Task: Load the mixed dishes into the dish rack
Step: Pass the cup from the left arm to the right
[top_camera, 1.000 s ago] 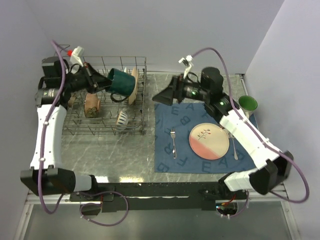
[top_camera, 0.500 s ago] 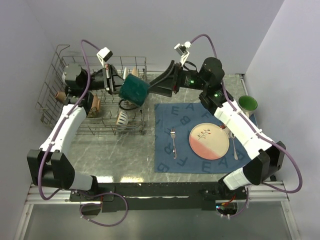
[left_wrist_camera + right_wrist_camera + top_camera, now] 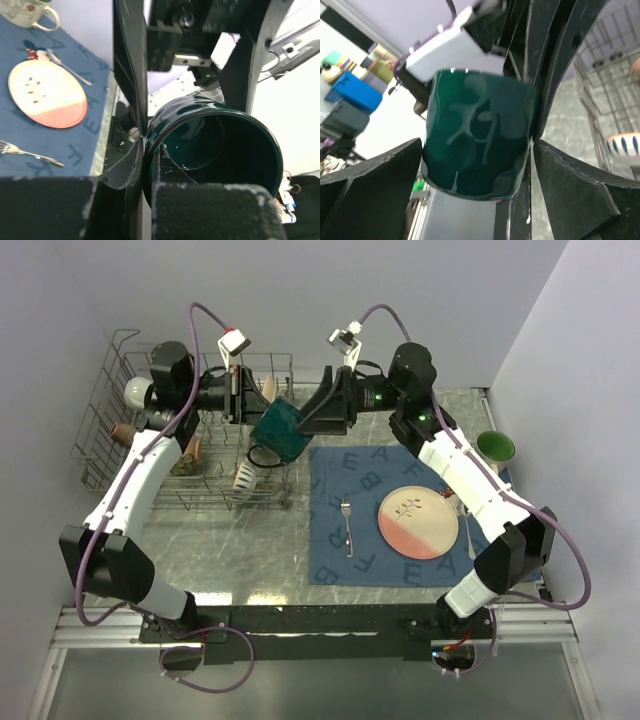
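Observation:
A dark green mug [image 3: 283, 430] hangs in the air over the right end of the dish rack [image 3: 160, 485], near the blue placemat [image 3: 330, 560]. My left gripper [image 3: 256, 412] is shut on its rim; in the left wrist view the left gripper [image 3: 144, 152] pinches the wall of the mug [image 3: 215, 145]. My right gripper [image 3: 316, 420] is open, one finger on each side of the mug's base. In the right wrist view the mug [image 3: 477, 135] fills the gap of the right gripper [image 3: 479, 192]. A pink-and-cream plate [image 3: 418, 523], a fork [image 3: 347, 523] and a spoon [image 3: 468, 530] lie on the mat.
The rack holds a tan plate [image 3: 268, 392], a striped bowl [image 3: 245, 475], a white mug [image 3: 135, 392] and brown pieces [image 3: 185, 450]. A green-lined cup [image 3: 495, 447] stands at the mat's far right corner. The two arms meet above the rack's right end.
My left arm has carried the green mug right, to the rack's right end. My right gripper has swung left and now straddles the mug.

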